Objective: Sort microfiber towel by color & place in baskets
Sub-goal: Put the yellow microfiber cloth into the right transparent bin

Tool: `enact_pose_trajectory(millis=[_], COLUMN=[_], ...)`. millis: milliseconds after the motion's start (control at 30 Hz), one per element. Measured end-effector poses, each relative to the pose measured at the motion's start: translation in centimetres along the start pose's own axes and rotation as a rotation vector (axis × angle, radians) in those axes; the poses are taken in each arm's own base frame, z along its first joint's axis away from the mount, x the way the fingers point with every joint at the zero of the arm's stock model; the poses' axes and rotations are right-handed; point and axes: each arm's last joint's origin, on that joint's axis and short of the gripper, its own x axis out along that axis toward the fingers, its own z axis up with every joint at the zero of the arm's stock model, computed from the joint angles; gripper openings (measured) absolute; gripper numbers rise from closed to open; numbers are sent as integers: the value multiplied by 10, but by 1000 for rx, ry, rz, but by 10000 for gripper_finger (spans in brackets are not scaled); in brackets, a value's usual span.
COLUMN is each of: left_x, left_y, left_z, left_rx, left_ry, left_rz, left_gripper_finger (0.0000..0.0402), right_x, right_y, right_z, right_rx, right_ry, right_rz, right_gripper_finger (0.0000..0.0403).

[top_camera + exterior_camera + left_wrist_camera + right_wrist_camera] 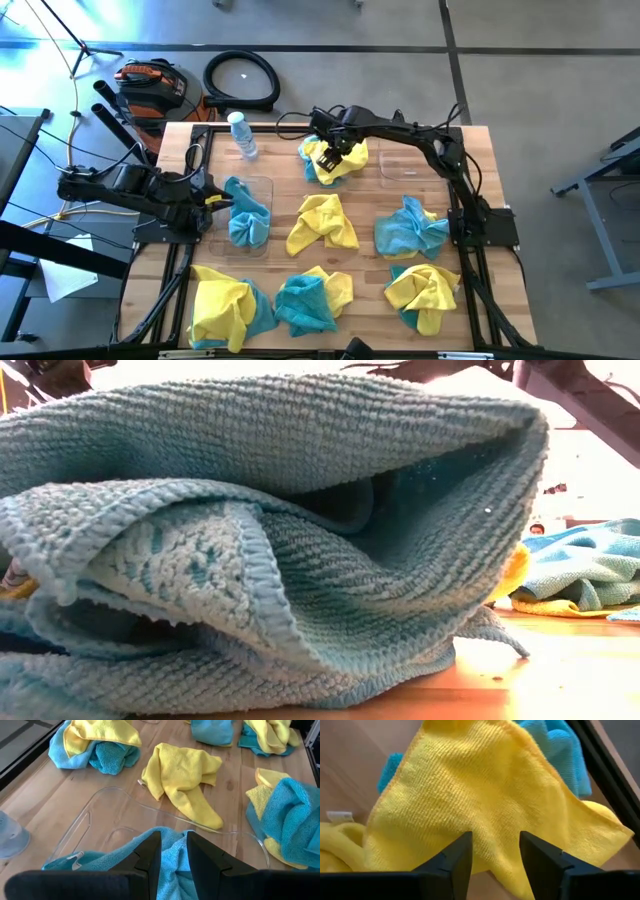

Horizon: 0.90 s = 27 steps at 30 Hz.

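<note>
Yellow and teal microfiber towels lie in piles across the wooden table. My left gripper [215,200] [174,847] is at the left clear basket [264,184] [115,795], part open above a teal towel [246,212] that lies in that basket. My right gripper [326,157] [496,850] is open just above a yellow towel [480,790] that lies on a yellow-and-teal pile [345,168] near the far edge. The second clear basket [405,165] stands right of that pile. A teal towel [300,510] fills the low view. My left gripper holds nothing, its two fingers apart above the teal towel [174,870], coming slanting from the table's left and above. The cloth lies in the basket below the fingers.
A clear water bottle [241,135] [10,837] stands at the far left. Other piles: yellow at centre [320,222] [182,775], teal at right [408,228], mixed ones along the near edge [228,310] [310,300] [425,290].
</note>
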Motion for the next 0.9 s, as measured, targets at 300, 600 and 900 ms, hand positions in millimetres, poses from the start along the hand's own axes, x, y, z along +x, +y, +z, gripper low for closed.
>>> enact_pose_trajectory(millis=[300,600,900], left_x=[0,0,0], left_y=[0,1,1], left_z=[0,0,0], left_rx=[-15,-14,-16], left_ry=[-3,-13,-12], left_rz=[9,34,34], left_gripper_finger=[83,83,83], right_x=[25,27,0], right_y=[4,2,-3], right_z=[1,2,-7], right_rx=[-100,-96,-72], right_ry=[43,51,78], right_rz=[13,13,-7], right_gripper_finger=[164,11,6])
